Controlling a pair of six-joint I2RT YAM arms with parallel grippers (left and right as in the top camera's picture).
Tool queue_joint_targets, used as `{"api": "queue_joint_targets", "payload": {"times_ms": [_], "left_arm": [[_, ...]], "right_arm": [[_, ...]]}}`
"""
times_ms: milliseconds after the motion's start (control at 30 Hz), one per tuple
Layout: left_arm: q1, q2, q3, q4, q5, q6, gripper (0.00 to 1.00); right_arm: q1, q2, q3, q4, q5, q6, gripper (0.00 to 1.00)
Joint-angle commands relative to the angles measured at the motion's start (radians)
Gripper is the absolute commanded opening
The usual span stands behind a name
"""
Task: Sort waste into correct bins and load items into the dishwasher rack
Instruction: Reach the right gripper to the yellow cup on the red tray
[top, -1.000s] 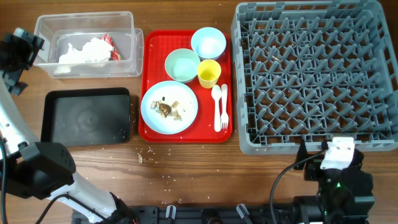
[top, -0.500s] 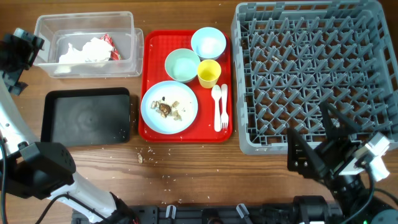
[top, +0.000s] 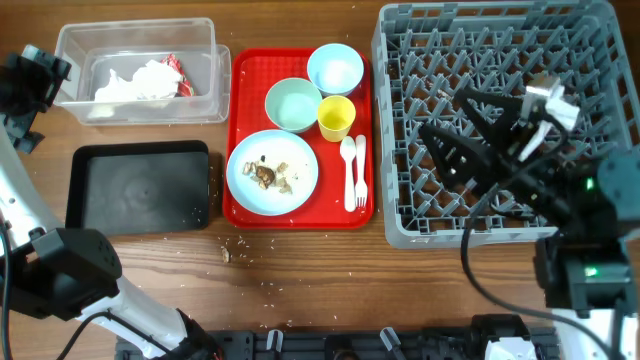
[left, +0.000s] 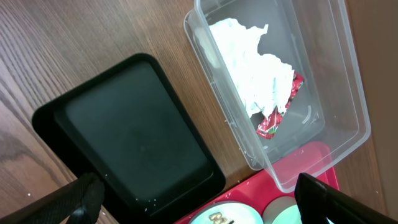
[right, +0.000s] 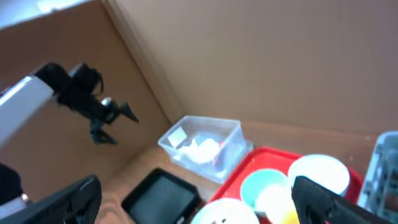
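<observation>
Overhead view: crumbs (top: 226, 254) lie on the counter (top: 330, 270) at lower centre. Above them, the black tray (top: 140, 187) sits at left. The red tray (top: 240, 212) at centre carries the plate (top: 295, 190) with scraps (top: 268, 175), spoon (top: 348, 172), fork (top: 360, 172), cup (top: 336, 118), green bowl (top: 292, 104) and blue bowl (top: 334, 68). The tub (top: 212, 70) at upper left holds the napkin (top: 135, 82) and wrapper (top: 175, 70). The rack (top: 400, 225) fills the right side. The right end effector (top: 440, 110) hangs over the rack, spread wide and empty. In the left wrist view, the left end effector (left: 198, 183) is spread wide and empty.
</observation>
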Motion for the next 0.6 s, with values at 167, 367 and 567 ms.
{"api": "queue_joint_targets", "payload": {"times_ms": [167, 367, 567], "left_arm": [[0.000, -0.003, 0.004, 0.000, -0.010, -0.002, 1.00], [0.000, -0.003, 0.004, 0.000, -0.010, -0.002, 1.00], [0.000, -0.003, 0.004, 0.000, -0.010, -0.002, 1.00]], "right_arm": [[0.309, 0.197, 0.332, -0.484, 0.490, -0.340, 1.00], [0.705, 0.405, 0.471, -0.627, 0.768, -0.295, 1.00], [0.845, 0.479, 0.502, -0.709, 0.634, -0.282, 1.00]]}}
